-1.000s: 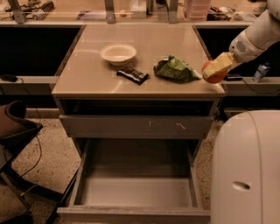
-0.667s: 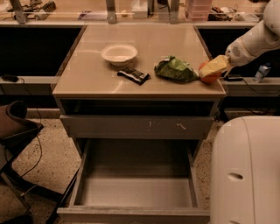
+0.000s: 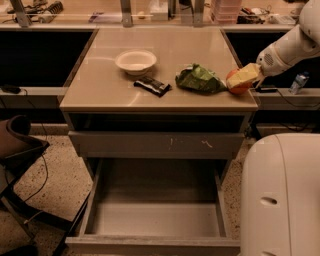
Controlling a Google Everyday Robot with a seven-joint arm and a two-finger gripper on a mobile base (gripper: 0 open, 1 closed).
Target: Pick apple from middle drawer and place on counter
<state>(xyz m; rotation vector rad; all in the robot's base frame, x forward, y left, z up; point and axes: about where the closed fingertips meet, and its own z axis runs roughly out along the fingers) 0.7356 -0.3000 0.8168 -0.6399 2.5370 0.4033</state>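
The apple (image 3: 234, 85) is red-orange and sits at the right front edge of the beige counter (image 3: 100, 82), just right of the green foil bag (image 3: 199, 79). My gripper (image 3: 244, 76) reaches in from the right on a white arm. Its yellowish fingers (image 3: 247, 73) are opening over the apple's top and right side, with the apple low on or just above the counter. The middle drawer (image 3: 155, 217) is pulled wide open below, and its grey tray holds nothing.
A white bowl (image 3: 136, 61) and a black snack bar (image 3: 152, 86) lie on the counter's left half. The scratched drawer front (image 3: 155, 145) above is slightly out. My white base (image 3: 280, 195) fills the lower right. A dark chair (image 3: 15, 145) stands left. A cluttered bench (image 3: 150, 10) runs behind.
My gripper has moved slightly down and left with the apple, low at the counter's right edge beside the green bag.
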